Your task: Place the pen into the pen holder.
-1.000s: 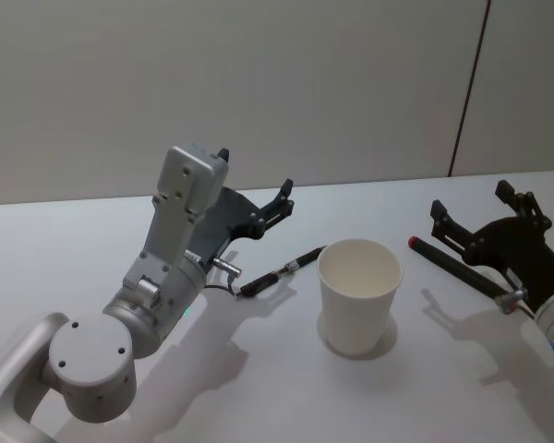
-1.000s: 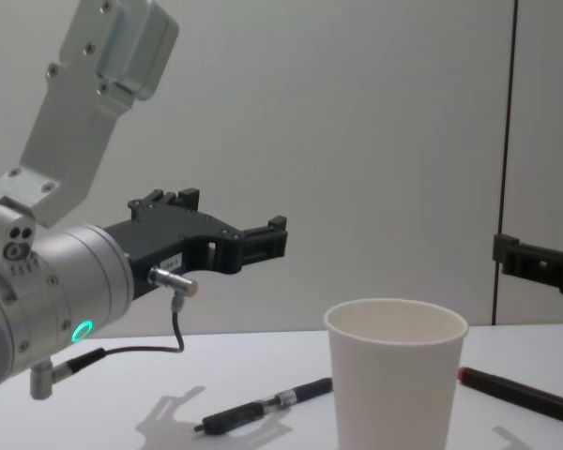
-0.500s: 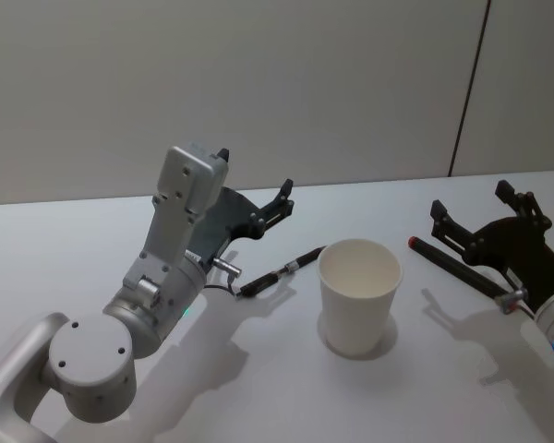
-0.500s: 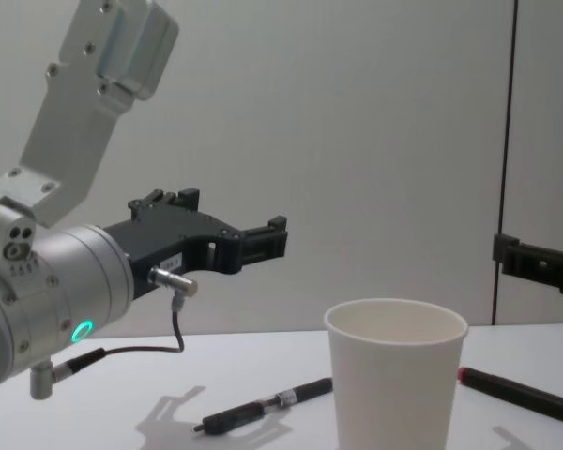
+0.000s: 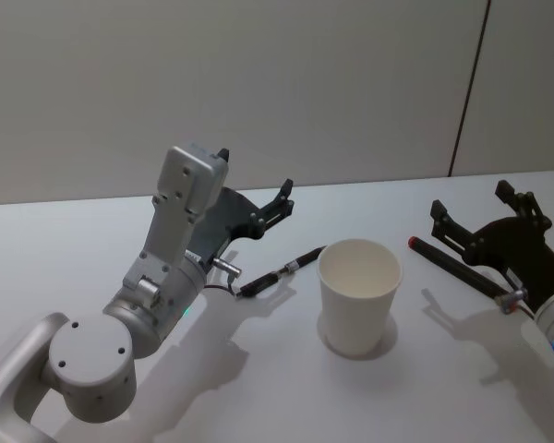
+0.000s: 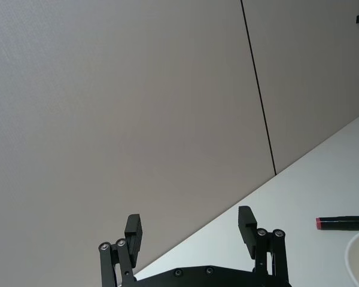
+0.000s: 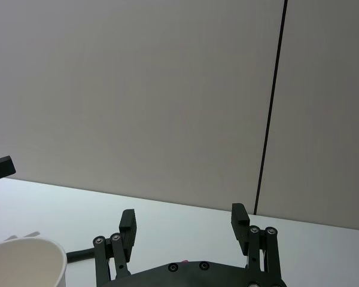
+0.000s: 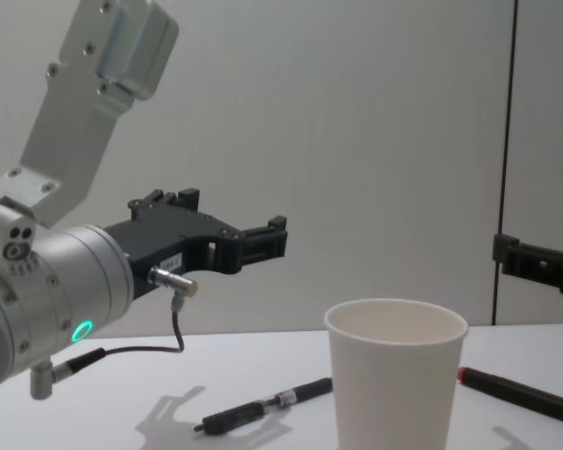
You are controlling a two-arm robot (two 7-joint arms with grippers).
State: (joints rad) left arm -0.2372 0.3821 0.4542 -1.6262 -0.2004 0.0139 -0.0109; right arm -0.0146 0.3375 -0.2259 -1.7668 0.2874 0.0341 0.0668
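Hovering over the counter (image 5: pixel 74 240), the left gripper (image 5: pixel 255 173) and right gripper (image 5: pixel 471 201) show wide, empty fingers. The pen holder (image 5: pixel 358 295) stands between a black pen (image 5: pixel 282 270), left, and a red-tipped pen (image 5: pixel 452 266), right. Nothing is grasped yet; I think one gripper must descend onto its near pen.

Head looks down; chest low, level; both share pen holder (image 5: pixel 355 318)

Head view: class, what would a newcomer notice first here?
The white paper cup stands upright mid-table. A black pen lies to its left, a red-tipped pen to its right. The left gripper and right gripper hang open above the table, one each side.
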